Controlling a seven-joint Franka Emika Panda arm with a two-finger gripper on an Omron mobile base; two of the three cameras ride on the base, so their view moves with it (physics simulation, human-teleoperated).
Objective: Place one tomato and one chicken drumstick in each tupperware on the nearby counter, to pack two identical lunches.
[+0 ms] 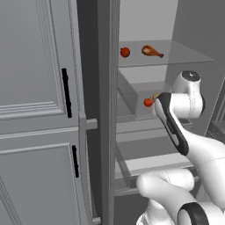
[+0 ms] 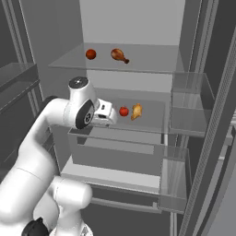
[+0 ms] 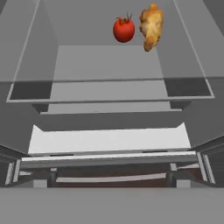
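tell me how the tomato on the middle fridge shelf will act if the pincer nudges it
The lower tomato looks round and smooth, so it would probably roll on the flat glass shelf. It sits beside the drumstick, so a sideways nudge may bump that. Its glossy skin may slip.

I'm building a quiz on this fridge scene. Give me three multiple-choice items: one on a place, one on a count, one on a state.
1. Where is the upper tomato?
A. top glass shelf, beside a drumstick
B. door bin
C. bottom drawer

2. How many tomatoes are in the fridge?
A. one
B. two
C. four

3. What is the gripper holding?
A. a tomato
B. a drumstick
C. nothing

Answers:
1 A: it sits left of the upper drumstick on the top shelf.
2 B: the upper one plus the lower tomato beside the lower drumstick.
3 C: it stops short of the lower tomato, fingers open.
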